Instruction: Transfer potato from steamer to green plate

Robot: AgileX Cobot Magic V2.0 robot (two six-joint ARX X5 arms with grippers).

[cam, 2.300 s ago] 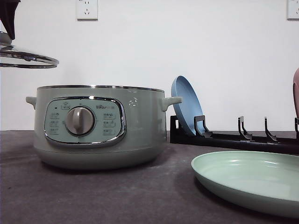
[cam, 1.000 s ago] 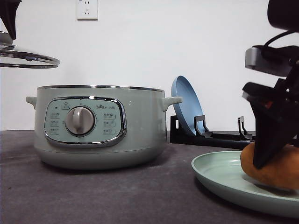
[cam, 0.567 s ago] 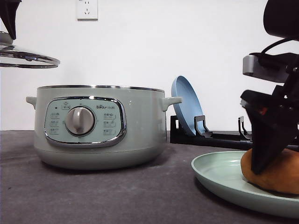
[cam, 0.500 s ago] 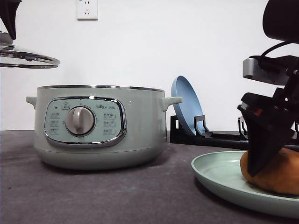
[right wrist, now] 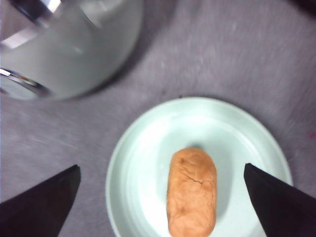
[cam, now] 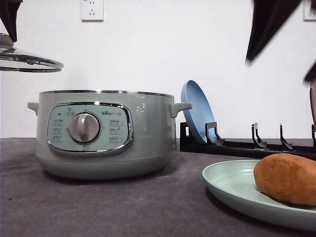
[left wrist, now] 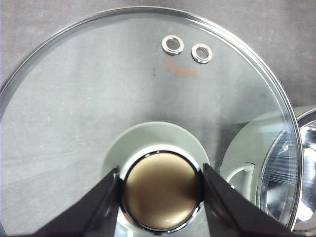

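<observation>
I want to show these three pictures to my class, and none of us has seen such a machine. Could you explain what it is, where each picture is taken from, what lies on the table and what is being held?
This is a robot with two arms, each ending in a two-fingered pincer. The front view looks forward over the table. The other two come from cameras on the arms' wrists, looking down past the fingers.

On the dark table stands a pale green steamer with its lid off. To its right a rack holds a blue plate on edge. Nearer the camera is the green plate, with the potato lying on it.

The left pincer is closed on the knob of the glass lid, holding it in the air beside the steamer. The right pincer is open above the potato, touching nothing.
</observation>
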